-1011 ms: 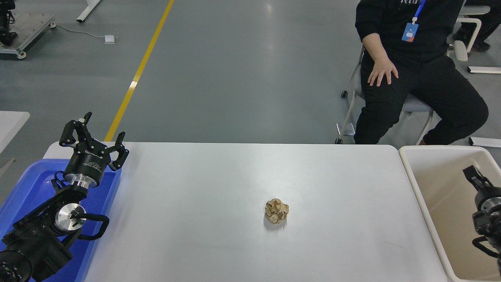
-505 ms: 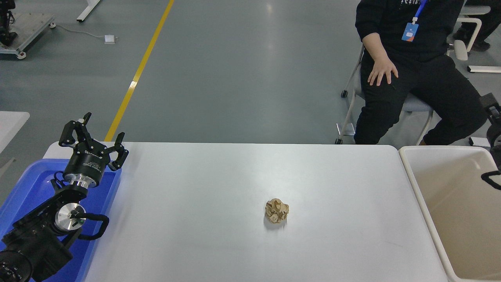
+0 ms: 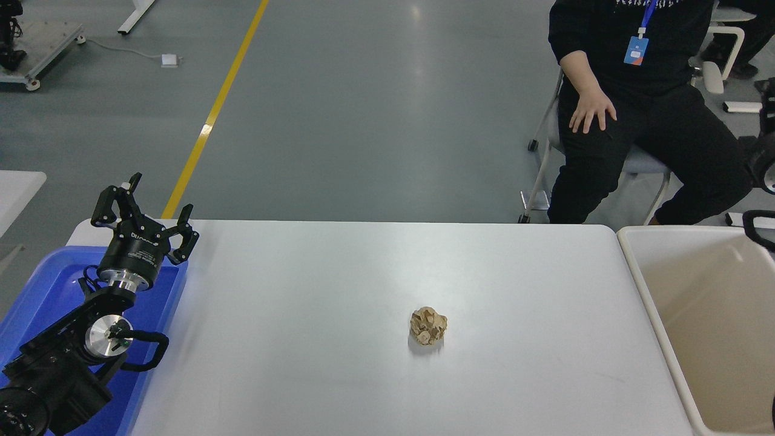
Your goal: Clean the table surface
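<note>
The white table surface (image 3: 339, 315) fills the lower half of the head view. A crumpled tan paper ball (image 3: 428, 326) lies on it, a little right of centre, with nothing touching it. My left gripper (image 3: 144, 204) is parked at the table's far left corner above the blue tray, open and empty. My right arm (image 3: 764, 166) is raised at the picture's right edge above the beige bin. Only a sliver of its gripper (image 3: 768, 91) shows, far from the paper ball.
A blue tray (image 3: 42, 284) sits under the left arm at the table's left end. A beige bin (image 3: 696, 315) stands against the table's right end. A person in black sits on a chair (image 3: 642, 160) beyond the far right corner, one hand (image 3: 590, 112) on a thigh.
My right arm has risen from inside the beige bin up along the right edge and is mostly out of frame. The paper ball and left arm have not moved.
</note>
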`<control>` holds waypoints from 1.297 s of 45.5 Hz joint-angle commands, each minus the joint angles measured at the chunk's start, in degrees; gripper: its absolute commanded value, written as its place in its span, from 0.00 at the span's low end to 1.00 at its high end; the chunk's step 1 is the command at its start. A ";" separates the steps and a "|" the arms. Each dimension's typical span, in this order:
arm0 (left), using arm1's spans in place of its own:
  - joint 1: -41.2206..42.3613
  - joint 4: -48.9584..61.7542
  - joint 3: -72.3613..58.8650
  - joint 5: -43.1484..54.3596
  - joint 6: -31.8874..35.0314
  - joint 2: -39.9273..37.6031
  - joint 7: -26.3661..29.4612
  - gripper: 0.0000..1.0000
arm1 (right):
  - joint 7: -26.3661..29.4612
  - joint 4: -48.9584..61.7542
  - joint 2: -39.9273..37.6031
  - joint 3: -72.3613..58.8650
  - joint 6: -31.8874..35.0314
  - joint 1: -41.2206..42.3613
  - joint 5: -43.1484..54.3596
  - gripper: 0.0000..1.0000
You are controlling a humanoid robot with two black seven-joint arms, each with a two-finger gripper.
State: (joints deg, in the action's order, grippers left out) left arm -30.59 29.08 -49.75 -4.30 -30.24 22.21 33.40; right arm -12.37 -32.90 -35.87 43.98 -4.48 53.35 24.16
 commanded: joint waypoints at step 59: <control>0.00 0.01 0.00 0.00 0.00 0.02 0.00 1.00 | -16.64 -5.68 19.08 15.96 6.51 -22.85 0.89 0.99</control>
State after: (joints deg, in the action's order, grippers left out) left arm -30.58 29.09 -49.75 -4.31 -30.24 22.18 33.40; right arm -28.39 -39.33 -17.43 60.56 2.03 30.30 25.06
